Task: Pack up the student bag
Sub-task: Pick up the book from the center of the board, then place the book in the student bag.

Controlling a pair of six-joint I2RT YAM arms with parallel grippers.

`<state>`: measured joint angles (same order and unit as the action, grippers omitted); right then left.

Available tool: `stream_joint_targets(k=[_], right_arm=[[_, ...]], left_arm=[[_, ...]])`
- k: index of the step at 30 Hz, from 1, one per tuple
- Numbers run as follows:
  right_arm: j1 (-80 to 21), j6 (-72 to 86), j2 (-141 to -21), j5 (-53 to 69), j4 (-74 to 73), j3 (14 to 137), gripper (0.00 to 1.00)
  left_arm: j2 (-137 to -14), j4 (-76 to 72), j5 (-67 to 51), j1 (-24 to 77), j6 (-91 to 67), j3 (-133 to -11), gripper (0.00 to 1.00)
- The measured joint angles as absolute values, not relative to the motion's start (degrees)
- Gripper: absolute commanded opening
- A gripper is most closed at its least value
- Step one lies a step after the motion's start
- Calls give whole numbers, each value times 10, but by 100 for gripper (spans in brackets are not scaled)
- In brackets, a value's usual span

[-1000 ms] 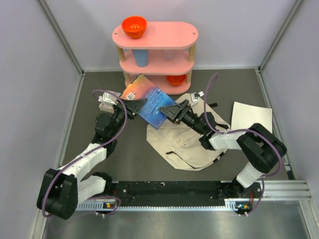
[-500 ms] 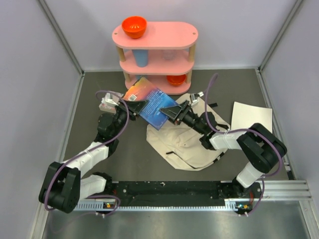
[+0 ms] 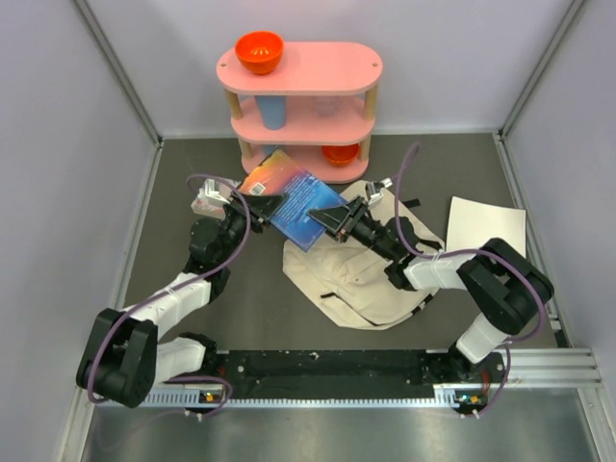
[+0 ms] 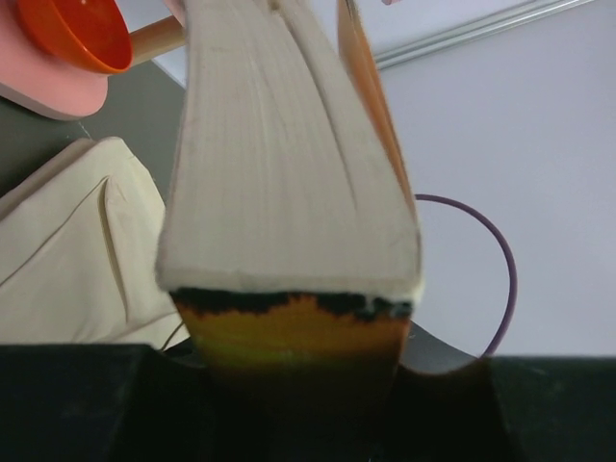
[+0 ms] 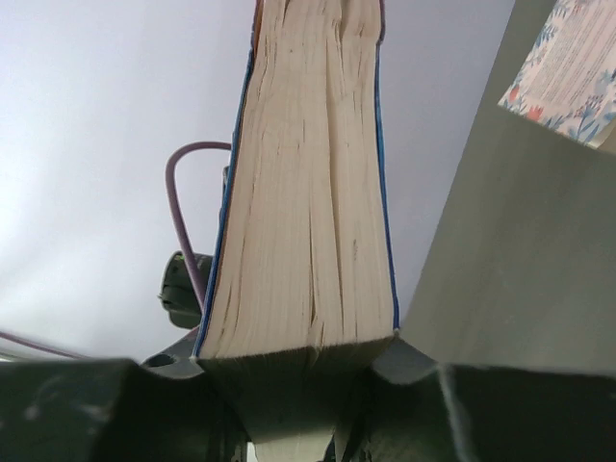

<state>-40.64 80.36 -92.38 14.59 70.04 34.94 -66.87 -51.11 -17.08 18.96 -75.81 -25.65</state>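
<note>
Left gripper [image 3: 261, 204] clamps book's [image 3: 294, 192] left edge; right gripper [image 3: 336, 219] grips its right corner. Book hangs over bag's [image 3: 361, 277] far-left edge.

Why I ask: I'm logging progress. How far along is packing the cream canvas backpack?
Done: nothing looks packed; the cream canvas backpack lies flat on the dark table. In hand: a blue-and-orange paperback book is held up between the left gripper and the right gripper, each one's jaws closed on an edge. Left: opening the backpack, probably, and putting the book inside.
</note>
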Motion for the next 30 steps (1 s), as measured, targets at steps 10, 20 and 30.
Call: stream_joint_targets(k=[10,20,30], right_arm=[[-397,773,-891,131,689,302,0],[-369,565,-528,-14,307,256,0],[-355,437,-289,-316,-136,287,0]], left_arm=[[-650,-438,-199,191,-696,-266,98],[-556,-161,-183,197,-477,-363,98],[-630,0,-88,345,-312,-467,98]])
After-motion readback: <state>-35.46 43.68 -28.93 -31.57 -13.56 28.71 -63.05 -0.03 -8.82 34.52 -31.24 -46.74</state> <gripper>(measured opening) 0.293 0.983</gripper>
